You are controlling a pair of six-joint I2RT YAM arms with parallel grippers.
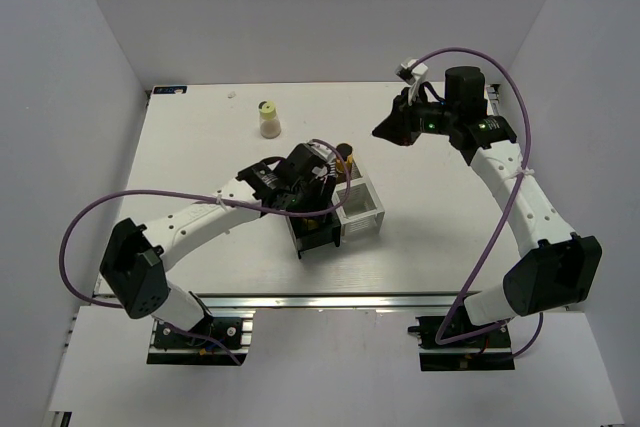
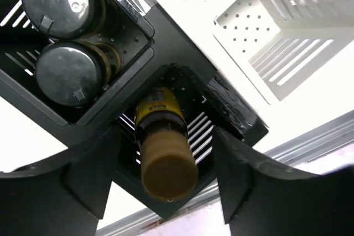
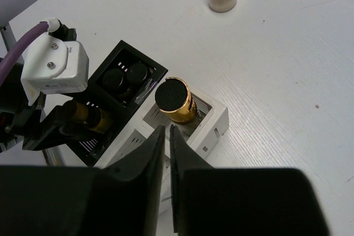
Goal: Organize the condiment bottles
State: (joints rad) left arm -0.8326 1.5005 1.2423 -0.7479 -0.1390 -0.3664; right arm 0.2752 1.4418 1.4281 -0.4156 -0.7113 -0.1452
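Note:
Two dark condiment bottles with black caps (image 2: 61,37) stand in cells of the black organizer (image 1: 312,239). A yellow-labelled bottle with a tan cap (image 2: 166,161) sits in a neighbouring black cell. My left gripper (image 2: 166,132) is open around it, with a gap on each side. An amber-gold bottle with a black cap (image 3: 173,100) stands in the white organizer (image 3: 218,122). The cream-white bottle with a pale yellow cap (image 1: 269,119) stands alone at the table's back. My right gripper (image 3: 167,128) hovers high at the back right, its fingers nearly touching and holding nothing.
The black and white organizers sit side by side mid-table, the white one (image 1: 365,215) on the right with one cell filled. An aluminium rail (image 1: 330,302) runs along the near edge. White walls close in the table on three sides. Purple cables loop from both arms.

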